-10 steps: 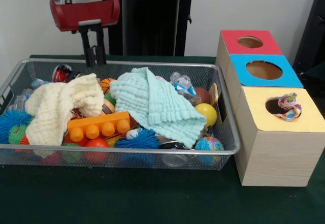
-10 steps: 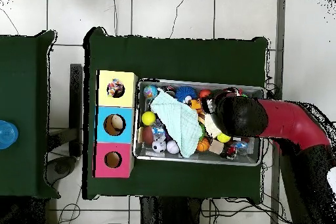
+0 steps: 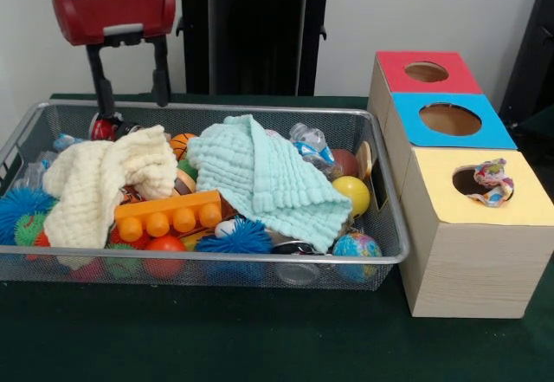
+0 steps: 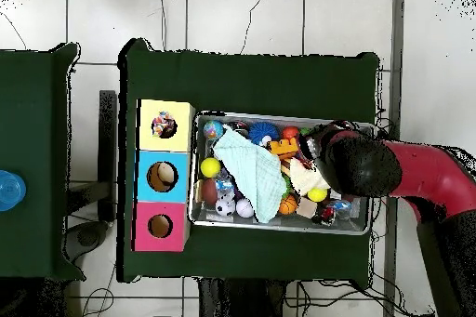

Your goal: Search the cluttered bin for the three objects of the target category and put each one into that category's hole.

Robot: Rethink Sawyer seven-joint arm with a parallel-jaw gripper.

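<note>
The silver wire-mesh bin is full of toys and cloths; it also shows in the overhead view. One spotted fabric piece sits in the round hole of the yellow-faced box, partly sticking out; it also shows in the overhead view. No other spotted piece shows in the bin. My gripper hangs open and empty over the bin's left part, toward its near side, fingertips well above the rim. In the overhead view my arm hides it.
A cream cloth and a mint-green waffle cloth cover much of the bin. An orange brick, a blue spiky ball, a yellow ball and a globe ball lie around them. The blue-faced box and red-faced box stand behind the yellow one.
My gripper has moved toward the bin's left end in the front view, and its fingers have spread wide apart. Nothing in the bin has moved.
</note>
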